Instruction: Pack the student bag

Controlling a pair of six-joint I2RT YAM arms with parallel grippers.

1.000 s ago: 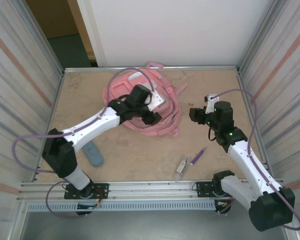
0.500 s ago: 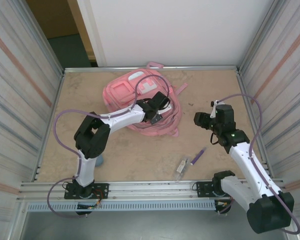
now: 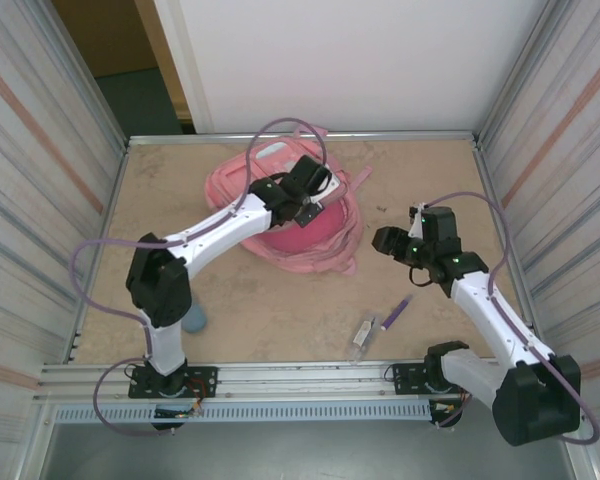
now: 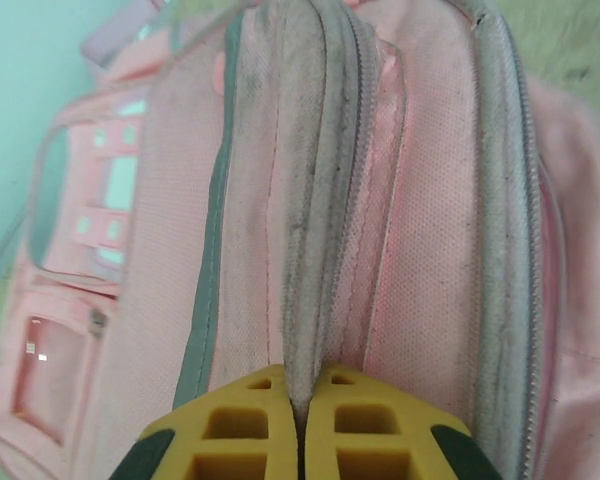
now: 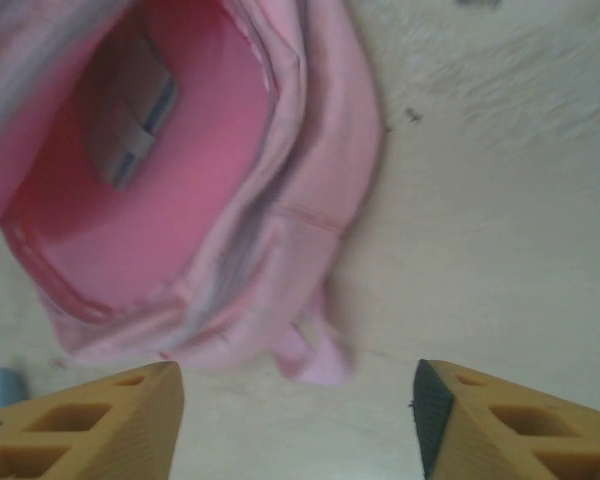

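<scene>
Count: 1 bag (image 3: 315,240), 1 purple pen (image 3: 396,313), 1 clear packet (image 3: 362,336), 1 blue item (image 3: 193,318). Bag lies toward 12 o'clock on the surface (image 3: 260,300). It is pink with grubby grey zip bands and pale front patches; main compartment gapes, brighter pink lining showing. Left jaws together, clamped on a bag zip ridge. Right jaws apart, at the bag's 3 o'clock.
</scene>
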